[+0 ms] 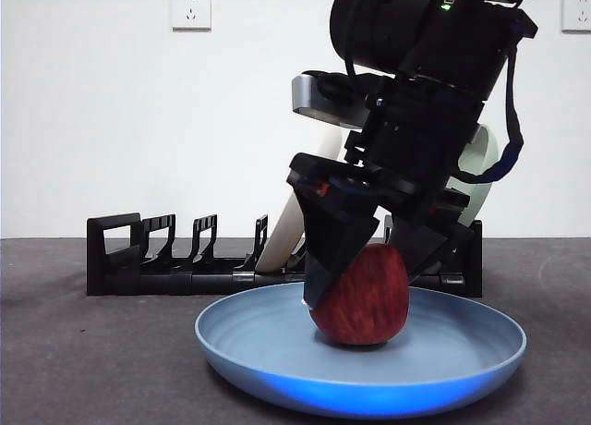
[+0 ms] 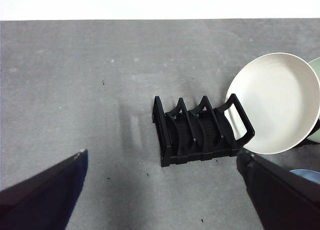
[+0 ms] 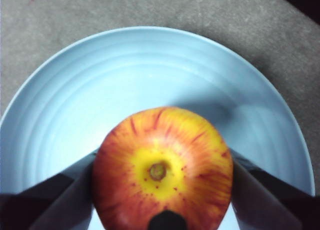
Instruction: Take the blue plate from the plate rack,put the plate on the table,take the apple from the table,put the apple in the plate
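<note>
Front view: right end effector (image 1: 362,275) grips the apple (image 1: 362,296) resting in the plate (image 1: 462,360); a lopsided release could roll it toward the rim; left end effector (image 2: 160,190) is open, idle

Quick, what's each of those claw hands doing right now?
Left gripper: open, holding nothing, up over the table near the rack.
Right gripper: closed on the apple, which sits in the blue plate.

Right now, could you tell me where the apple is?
The apple sits in the blue plate on the table in front of the plate rack, with the right gripper closed around its sides.
</note>
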Robot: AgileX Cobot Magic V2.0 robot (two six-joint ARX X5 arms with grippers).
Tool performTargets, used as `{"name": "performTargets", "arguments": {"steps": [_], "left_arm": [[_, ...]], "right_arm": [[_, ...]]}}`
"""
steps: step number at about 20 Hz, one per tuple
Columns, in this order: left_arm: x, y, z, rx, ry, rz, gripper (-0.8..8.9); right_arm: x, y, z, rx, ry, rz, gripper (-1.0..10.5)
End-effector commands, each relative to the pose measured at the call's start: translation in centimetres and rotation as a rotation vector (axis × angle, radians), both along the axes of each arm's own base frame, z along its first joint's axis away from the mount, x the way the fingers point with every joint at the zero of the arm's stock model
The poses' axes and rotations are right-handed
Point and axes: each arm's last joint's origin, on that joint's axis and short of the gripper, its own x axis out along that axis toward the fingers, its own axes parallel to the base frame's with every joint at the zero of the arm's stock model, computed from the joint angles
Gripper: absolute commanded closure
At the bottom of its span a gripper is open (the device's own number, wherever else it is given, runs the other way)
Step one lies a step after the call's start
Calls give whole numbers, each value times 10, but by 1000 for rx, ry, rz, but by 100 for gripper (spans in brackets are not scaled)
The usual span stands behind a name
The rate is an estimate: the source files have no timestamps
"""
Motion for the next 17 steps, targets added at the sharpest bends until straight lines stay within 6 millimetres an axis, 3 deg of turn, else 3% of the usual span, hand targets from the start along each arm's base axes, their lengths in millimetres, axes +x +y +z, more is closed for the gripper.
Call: {"name": "performTargets", "arguments": {"steps": [1, 4, 6, 9, 14, 15, 17], "left_arm": [[0, 0, 0, -7, -3, 1, 316], [0, -1, 0, -28, -2, -38, 316], [0, -1, -1, -32, 3, -44, 316], [-1, -3, -1, -53, 8, -81, 316], [-3, -9, 0, -161, 4, -279, 316], [-4, -10, 1, -183, 4, -320, 336], [-5, -11, 1, -207, 5, -366, 536]], "right_arm": [[-3, -2, -8, -23, 39, -24, 346], [-3, -3, -1, -6, 22, -27, 317], [-6, -5, 14, 34, -15, -33, 318], [-18, -16, 57, 142, -125, -39, 320], [-62, -57, 129, 321, -308, -48, 323], [-71, -67, 140, 340, -351, -72, 336], [-89, -85, 155, 344, -430, -122, 496]]}}
